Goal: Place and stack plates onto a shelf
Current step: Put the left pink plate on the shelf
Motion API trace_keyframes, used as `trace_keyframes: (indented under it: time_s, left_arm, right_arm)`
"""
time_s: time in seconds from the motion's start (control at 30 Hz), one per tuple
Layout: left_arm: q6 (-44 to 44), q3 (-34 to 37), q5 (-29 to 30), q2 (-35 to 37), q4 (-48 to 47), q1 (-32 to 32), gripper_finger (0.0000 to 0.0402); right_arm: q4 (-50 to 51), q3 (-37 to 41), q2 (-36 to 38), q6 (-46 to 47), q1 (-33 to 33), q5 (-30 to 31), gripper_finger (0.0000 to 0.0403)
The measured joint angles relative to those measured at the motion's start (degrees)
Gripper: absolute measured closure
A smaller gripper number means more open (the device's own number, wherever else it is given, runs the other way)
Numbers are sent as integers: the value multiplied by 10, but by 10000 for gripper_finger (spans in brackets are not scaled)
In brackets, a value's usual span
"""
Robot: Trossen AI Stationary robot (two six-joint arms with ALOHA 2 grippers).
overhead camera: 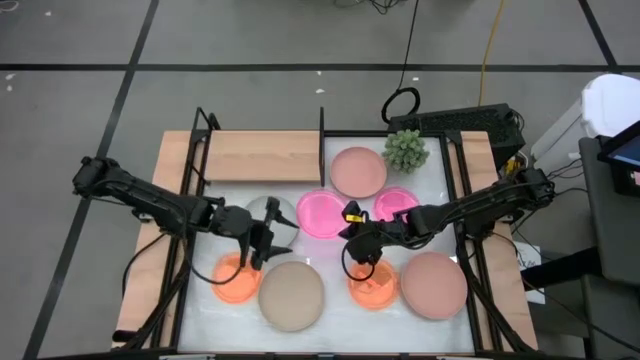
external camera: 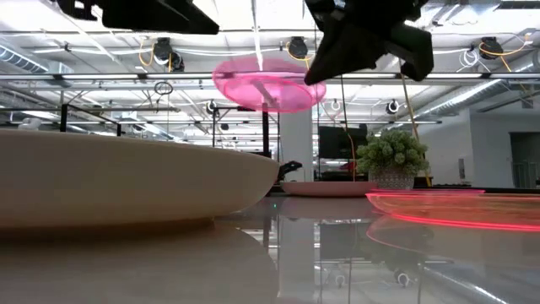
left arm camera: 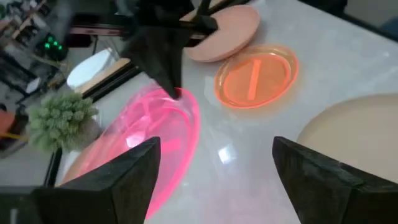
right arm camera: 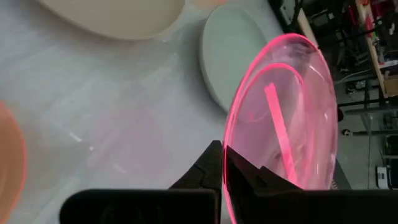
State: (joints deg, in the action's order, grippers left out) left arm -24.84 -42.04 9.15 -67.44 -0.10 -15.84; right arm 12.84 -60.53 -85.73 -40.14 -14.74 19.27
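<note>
Plate point(overhead camera: 320, 214) of neon pink is hanging above the tabletop point(overhead camera: 340, 320); our right hand point(overhead camera: 350, 222) is clamping its rim, our left hand point(overhead camera: 262, 240) waiting nearby, fingers apart.

Two black jointed arms, yellow tag on right gripper point(overhead camera: 352, 228).
</note>
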Motion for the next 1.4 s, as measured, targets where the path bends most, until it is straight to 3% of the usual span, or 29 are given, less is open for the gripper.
trace_keyframes:
  time_s: [0.47,0.77,1.4]
  left_arm:
    - [-153,0,49,-78,34,2,210]
    - [-207,0,84,-99,34,16,256]
    - [-208,0,-45,-104,33,54,358]
  right_arm:
    - [22,-6,0,33,0,-48,403]
    - [23,-6,0,35,0,-72,403]
    - [26,-6,0,30,0,-76,403]
